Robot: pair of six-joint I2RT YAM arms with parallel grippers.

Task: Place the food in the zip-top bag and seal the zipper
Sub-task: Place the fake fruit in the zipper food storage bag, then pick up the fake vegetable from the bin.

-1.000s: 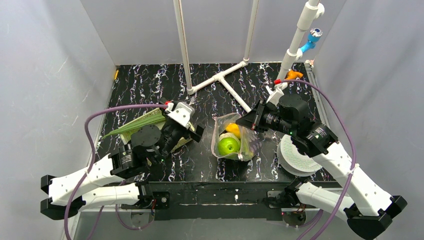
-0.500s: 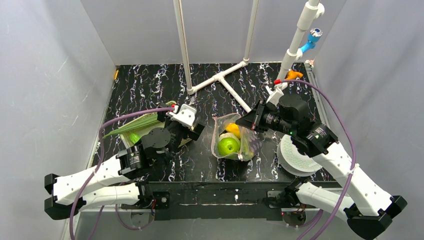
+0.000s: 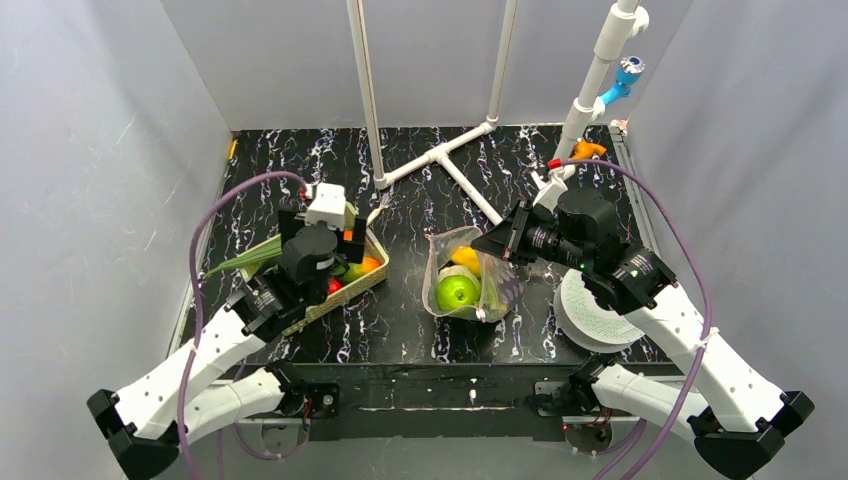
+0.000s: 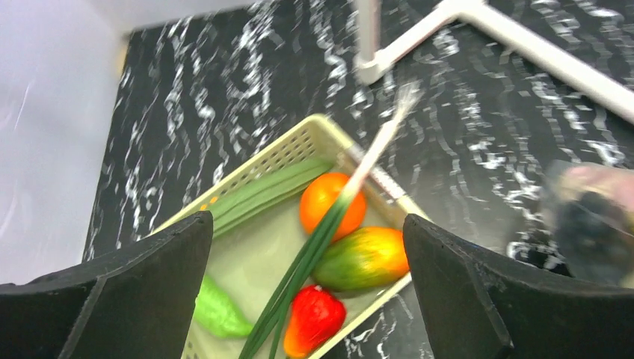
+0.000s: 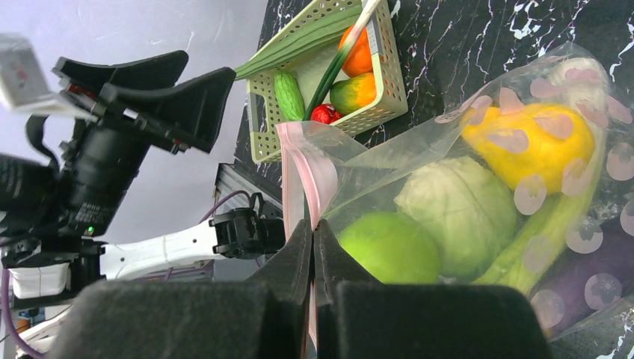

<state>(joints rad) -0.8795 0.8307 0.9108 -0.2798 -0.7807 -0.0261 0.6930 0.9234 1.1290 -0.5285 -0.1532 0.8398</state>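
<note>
The clear zip-top bag stands at mid-table, holding a green apple, a pale cabbage, a yellow piece and a purple piece. My right gripper is shut on the bag's pink zipper strip; it shows in the top view at the bag's right rim. My left gripper is open and empty above the basket; in the top view it is over the basket. The basket holds an orange, a green-orange mango, a red piece, a green cucumber and a leek.
The basket lies left of the bag. A white PVC pipe frame stands behind the bag. A white round disc lies right of the bag under my right arm. A small orange object is at the back right.
My left arm has swung down and to the left, from beside the basket's right end to above the basket. The right gripper and the bag have not moved.
</note>
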